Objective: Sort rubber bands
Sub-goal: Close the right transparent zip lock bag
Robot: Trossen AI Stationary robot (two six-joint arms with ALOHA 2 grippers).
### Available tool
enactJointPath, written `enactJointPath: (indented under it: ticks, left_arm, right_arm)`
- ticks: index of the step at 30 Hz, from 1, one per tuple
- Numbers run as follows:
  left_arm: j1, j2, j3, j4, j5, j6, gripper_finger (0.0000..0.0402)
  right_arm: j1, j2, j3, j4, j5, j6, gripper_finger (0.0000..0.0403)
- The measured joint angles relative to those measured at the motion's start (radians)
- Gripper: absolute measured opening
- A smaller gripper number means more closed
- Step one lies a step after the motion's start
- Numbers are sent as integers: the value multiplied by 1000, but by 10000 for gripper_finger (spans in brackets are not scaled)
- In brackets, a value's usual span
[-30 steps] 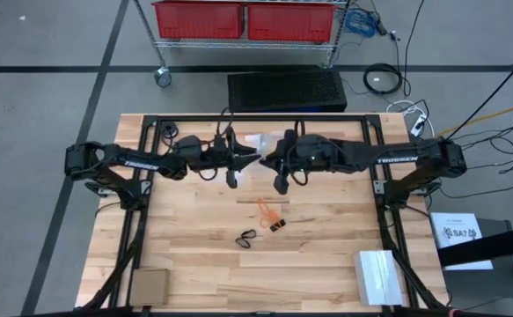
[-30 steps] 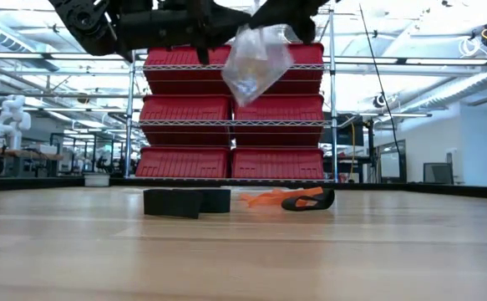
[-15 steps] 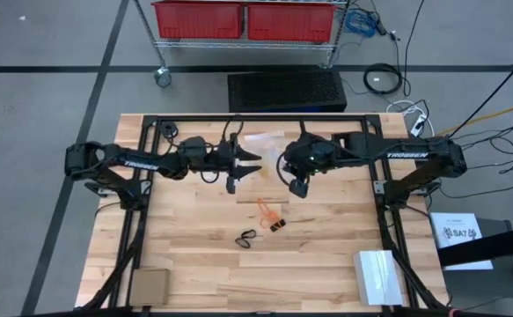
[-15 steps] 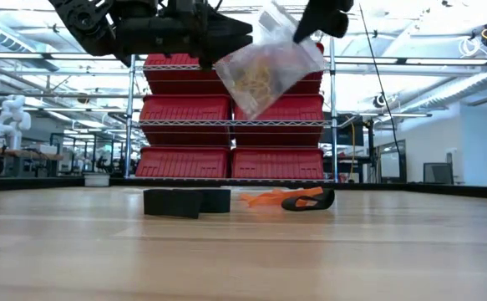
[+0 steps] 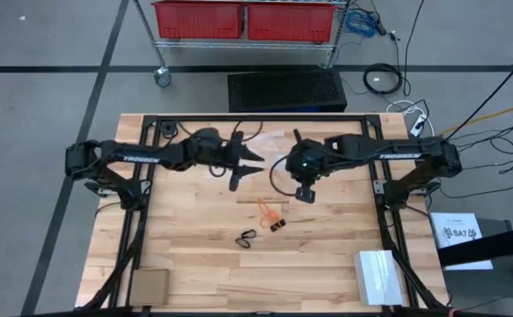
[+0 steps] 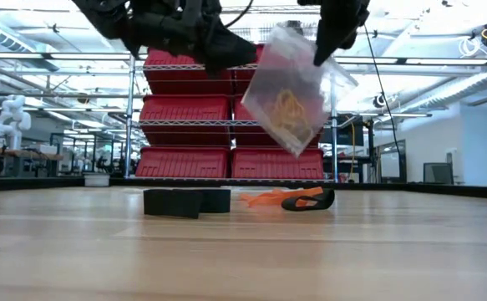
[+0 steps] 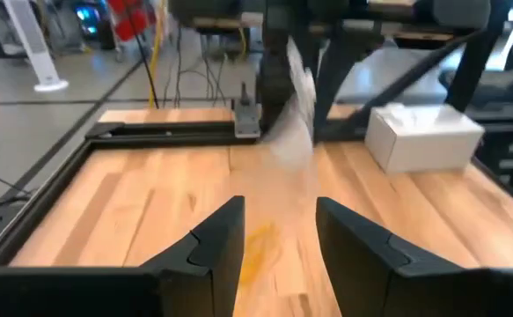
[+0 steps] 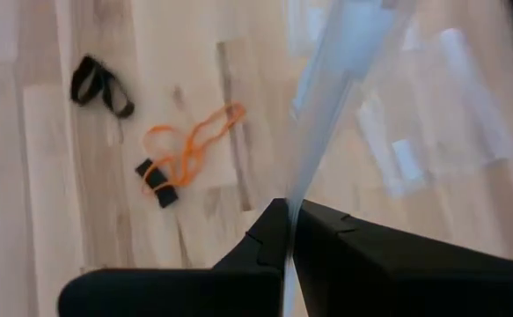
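Note:
My right gripper (image 6: 331, 46) is shut on a clear plastic bag (image 6: 289, 96) with pale tan rubber bands (image 6: 283, 107) inside, high over the table's middle. My left gripper (image 5: 254, 167) stands open and nearly level just left of the bag, touching nothing; the left wrist view shows the bag (image 7: 296, 114) ahead of its spread fingers (image 7: 278, 238). Below, an orange band (image 5: 269, 210) and black bands (image 5: 247, 236) (image 5: 278, 226) lie flat on the wood, also in the right wrist view: orange band (image 8: 190, 145), black bands (image 8: 102, 86). My right gripper pinches the bag's upper edge (image 8: 307, 167) between its two fingers, which slant down from above. The bag hangs tilted below and to the left of the fingers (image 6: 322, 58), clear of the table, the tan bands gathered toward its lower part.
A white box (image 5: 379, 275) sits at the near right corner and a brown cardboard box (image 5: 149, 284) at the near left. A black frame (image 5: 256, 117) runs around the tabletop. Red bins on a wire shelf (image 5: 247, 19) stand beyond the far edge.
My left gripper has opened, let go of the bag and tipped slightly downward. My right gripper has tipped steeply downward and shifted toward the table's right edge. The bag, first held between both grippers, has swung over and now hangs from the right gripper alone.

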Motion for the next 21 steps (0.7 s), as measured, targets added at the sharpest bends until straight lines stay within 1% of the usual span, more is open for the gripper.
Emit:
enactJointPath:
  ticks: [3, 7, 14, 18, 21]
  left_arm:
    - [-2, 0, 43, -66, 1, 27, 149]
    - [-2, 0, 58, -111, 12, 47, 149]
    - [-4, 0, 59, -111, 85, 37, 149]
    - [-4, 0, 69, -114, 149, -12, 149]
    - [-4, 0, 91, -122, 155, -23, 149]
  right_arm:
    - [6, 31, 0, 0, -10, -17, 0]
    - [14, 46, 0, 1, -22, -31, 0]
    - [27, 45, 0, -5, -23, -41, 0]
    - [27, 45, 0, -8, -23, -43, 0]
    - [27, 45, 0, -7, -22, -48, 0]
